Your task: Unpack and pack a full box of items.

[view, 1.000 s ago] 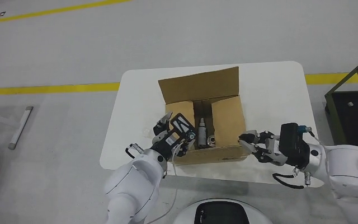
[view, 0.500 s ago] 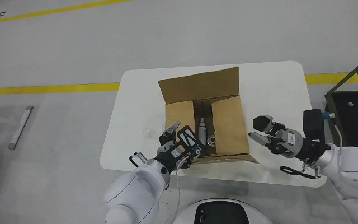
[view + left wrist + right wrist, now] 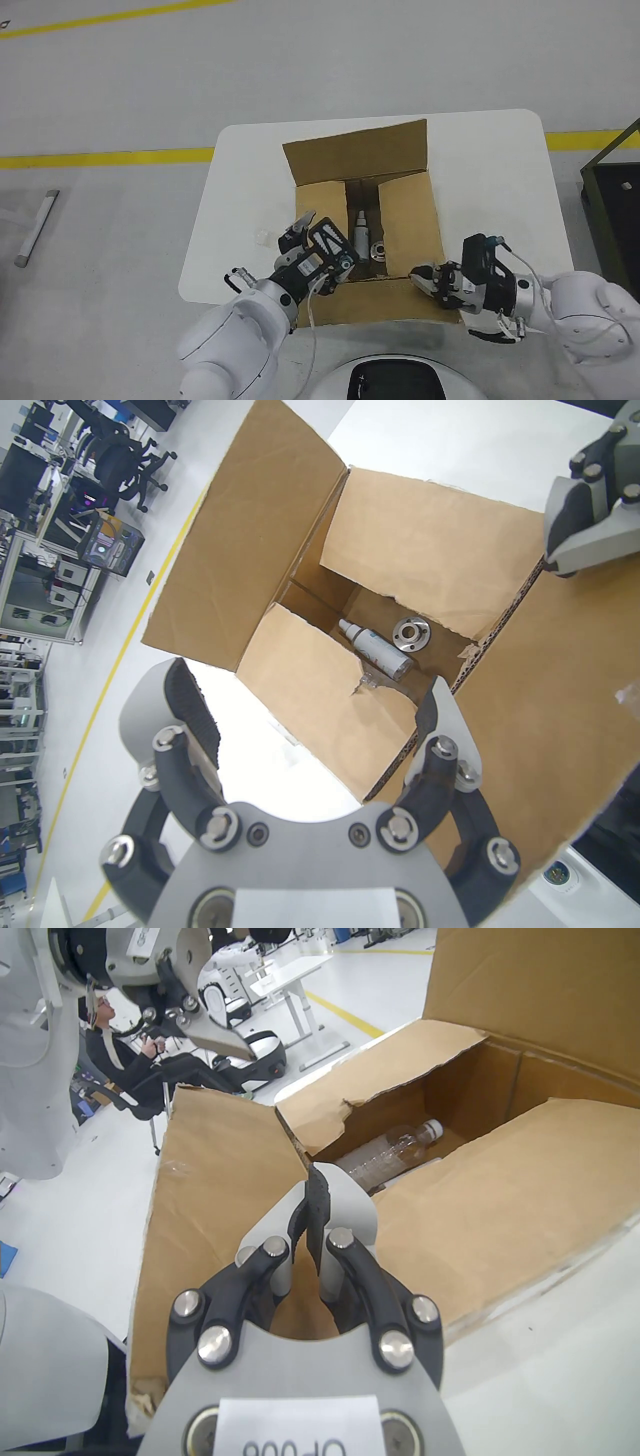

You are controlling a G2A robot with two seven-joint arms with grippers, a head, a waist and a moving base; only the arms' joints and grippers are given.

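Observation:
A brown cardboard box point(image 3: 355, 150) stands open on the white table point(image 3: 480, 150). At its bottom lie a white spray bottle point(image 3: 375, 647), a round metal flange point(image 3: 411, 632) and a clear plastic bottle point(image 3: 385, 1153). My left gripper point(image 3: 312, 232) hovers open over the box's near left corner, above the left flap point(image 3: 300, 680), with nothing between its fingers. My right gripper point(image 3: 425, 278) is at the right end of the near flap point(image 3: 375, 302), shut on nothing, against that flap's inner face. That same flap leans outward over the table's near edge.
The far flap point(image 3: 360, 148) stands upright and the right flap point(image 3: 410, 215) leans inward. A small clear scrap point(image 3: 262, 237) lies left of the box. A dark cart point(image 3: 612, 200) is beyond the table's right edge. Bare tabletop lies right of the box.
My right gripper swung out to the right, open, then came back lower and shut at the near flap, which now folds out farther. My left gripper dipped toward me and returned.

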